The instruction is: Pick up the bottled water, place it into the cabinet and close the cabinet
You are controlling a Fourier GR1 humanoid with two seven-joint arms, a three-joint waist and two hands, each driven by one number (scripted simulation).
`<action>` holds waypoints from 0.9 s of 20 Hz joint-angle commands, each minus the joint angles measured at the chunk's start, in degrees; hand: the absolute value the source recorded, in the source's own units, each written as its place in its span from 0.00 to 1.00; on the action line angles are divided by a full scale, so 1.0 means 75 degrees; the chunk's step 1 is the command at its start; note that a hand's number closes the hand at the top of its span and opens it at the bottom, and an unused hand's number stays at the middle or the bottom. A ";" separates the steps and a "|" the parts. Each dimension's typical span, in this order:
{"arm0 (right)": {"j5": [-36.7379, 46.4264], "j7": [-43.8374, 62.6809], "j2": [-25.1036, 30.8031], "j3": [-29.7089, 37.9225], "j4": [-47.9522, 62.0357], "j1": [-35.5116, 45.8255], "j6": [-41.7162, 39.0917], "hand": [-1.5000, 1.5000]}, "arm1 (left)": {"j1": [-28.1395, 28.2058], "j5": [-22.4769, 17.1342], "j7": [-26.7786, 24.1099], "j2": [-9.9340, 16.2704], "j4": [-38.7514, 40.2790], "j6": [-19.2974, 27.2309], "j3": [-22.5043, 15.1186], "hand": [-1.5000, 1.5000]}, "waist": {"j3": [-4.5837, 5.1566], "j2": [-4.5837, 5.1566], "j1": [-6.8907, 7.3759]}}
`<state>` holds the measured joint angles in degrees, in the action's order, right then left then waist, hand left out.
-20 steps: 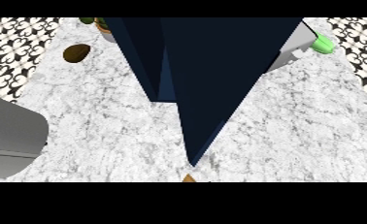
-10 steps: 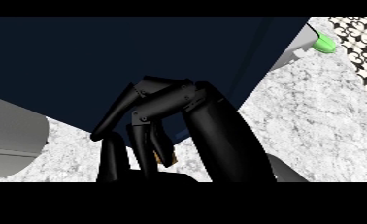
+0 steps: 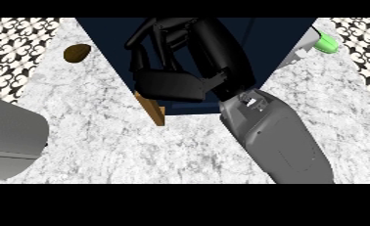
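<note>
The bottled water (image 3: 318, 46), pale with a green cap, lies at the counter's far right, beside the cabinet's right side. The dark blue cabinet (image 3: 271, 39) fills the top middle, and a brown wooden edge (image 3: 151, 106) shows at its lower left. My right hand (image 3: 173, 83) is in front of the cabinet, its grey forearm (image 3: 278, 142) entering from the lower right. Its fingers (image 3: 145, 49) are curled, and I see nothing held in them. The hand is well left of the bottle and not touching it. My left hand is out of view.
A brown oval object (image 3: 77, 53) lies on the white marble counter (image 3: 94, 142) at the far left, near a patterned floor (image 3: 25, 49). A grey rounded shape (image 3: 16, 139) juts in at the lower left edge.
One second ago no hand showed and the cabinet looked like a narrow dark wedge. The right hand then appeared low in view and has since risen, with its forearm now showing.
</note>
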<state>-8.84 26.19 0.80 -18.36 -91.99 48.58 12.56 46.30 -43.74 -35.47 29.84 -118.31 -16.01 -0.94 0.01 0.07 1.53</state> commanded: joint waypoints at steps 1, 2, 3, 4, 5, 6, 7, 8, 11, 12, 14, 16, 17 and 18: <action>-0.0071 -0.0483 -0.0101 0.0387 0.1437 0.0634 -0.0290 1.00 | 0.0293 -0.0313 0.0219 0.0033 -0.0326 -0.0216 0.0349 1.00 | -0.0001 0.0011 0.0014; -0.0133 -0.0756 0.0033 0.0659 0.1594 0.0346 -0.0542 1.00 | -0.0020 -0.0496 0.0384 0.0094 -0.0144 -0.0162 0.0486 1.00 | -0.0002 0.0021 -0.0045; -0.0116 -0.0877 -0.0102 0.0580 0.1996 0.0598 -0.0405 1.00 | 0.0063 -0.0717 0.0535 0.0184 -0.0216 -0.0181 0.0680 1.00 | -0.0001 0.0022 -0.0012; -0.0132 -0.1120 -0.0103 0.0719 0.2492 0.0723 -0.0736 1.00 | -0.0278 -0.0746 0.0455 0.0185 0.0129 -0.0283 0.0755 1.00 | 0.0002 0.0041 -0.0006; -0.0063 -0.1266 -0.0103 0.0850 0.2765 0.0889 -0.0592 1.00 | 0.0017 -0.0354 0.0455 -0.0012 -0.0134 -0.0221 0.0435 1.00 | 0.0000 0.0034 0.0030; -0.0138 -0.1455 -0.0029 0.0988 0.2924 0.0854 -0.0831 1.00 | -0.0512 -0.0408 0.0663 -0.0027 -0.0026 0.0069 0.0364 1.00 | 0.0000 0.0053 -0.0033; -0.0104 -0.1422 0.0051 0.1152 0.3133 0.1144 -0.0829 1.00 | -0.0248 -0.0448 0.0430 0.0003 0.0181 -0.0309 0.0610 1.00 | 0.0003 0.0042 0.0032; -0.0050 -0.1864 0.0014 0.0907 0.3268 0.0585 -0.0954 1.00 | -0.0028 -0.0350 0.0437 -0.0014 -0.0026 -0.0403 0.0467 1.00 | 0.0000 0.0053 0.0071; -0.0117 -0.1666 0.0019 0.1036 0.3715 0.1124 -0.0731 1.00 | -0.0590 -0.0540 0.0637 0.0033 0.0218 -0.0236 0.0488 1.00 | 0.0008 0.0098 0.0038; -0.0320 -0.1649 0.0274 0.1265 0.3692 0.1174 -0.0844 1.00 | -0.0586 -0.0428 0.0526 -0.0003 0.0406 -0.0399 0.0450 1.00 | 0.0010 0.0093 0.0033; -0.0084 -0.1867 0.0309 0.1146 0.4001 0.1146 -0.0642 1.00 | -0.0279 -0.0408 0.0497 0.0029 0.0045 -0.0485 0.0516 1.00 | 0.0007 0.0095 0.0171; 0.0011 -0.2134 0.0195 0.1054 0.4227 0.1024 -0.0537 1.00 | -0.0522 -0.0336 0.0399 -0.0059 0.0202 -0.0533 0.0446 1.00 | 0.0017 0.0132 0.0165; -0.0084 -0.1993 0.0225 0.1100 0.4272 0.1239 -0.0634 1.00 | -0.0701 -0.0512 0.0598 0.0104 0.0119 -0.0427 0.0572 1.00 | 0.0013 0.0142 0.0104; -0.0004 -0.2206 0.0216 0.1101 0.4318 0.1158 -0.0524 1.00 | -0.0504 -0.0402 0.0608 -0.0036 -0.0044 -0.0297 0.0449 1.00 | 0.0005 0.0129 0.0162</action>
<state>-10.75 9.69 -0.02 -15.09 -70.11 56.35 5.02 42.93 -47.01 -31.48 30.02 -117.71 -18.99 2.81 0.41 -2.21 3.04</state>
